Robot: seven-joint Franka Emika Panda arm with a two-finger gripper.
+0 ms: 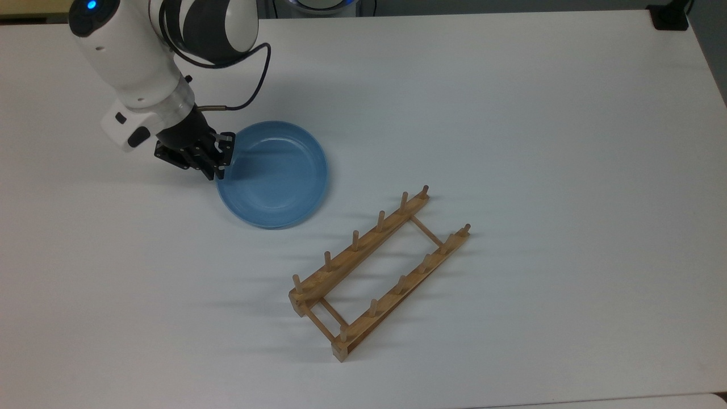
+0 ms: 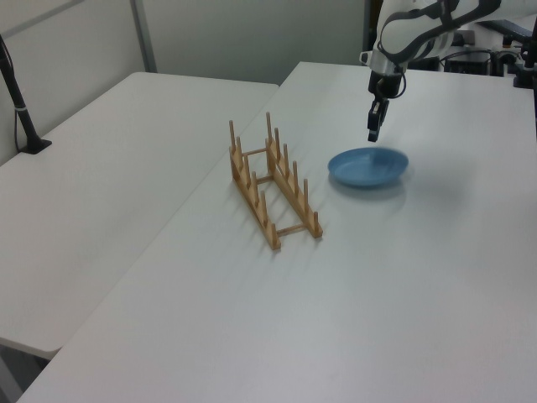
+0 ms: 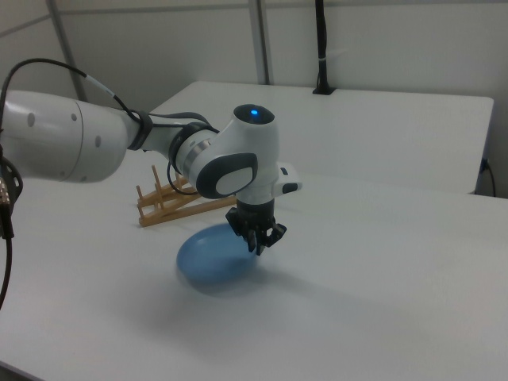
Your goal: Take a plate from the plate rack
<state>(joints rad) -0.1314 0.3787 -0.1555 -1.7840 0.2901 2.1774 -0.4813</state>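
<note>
Hovering with my gripper parted above the plate, which was still tipped, hollow upward, beside the plate rack.

I find the bench open on the top view's right and bottom, the only obstructions being the plate rack with its upright pegs, well apart from the plate, and the hand over the plate's rim.

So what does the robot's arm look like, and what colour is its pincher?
The arm is fat, round and glossy white with dark grey joints. A small blue light glows on it, and a thin black cable loops alongside. A silver ring sits at the wrist, and the gripper is black with two short fingers.
</note>
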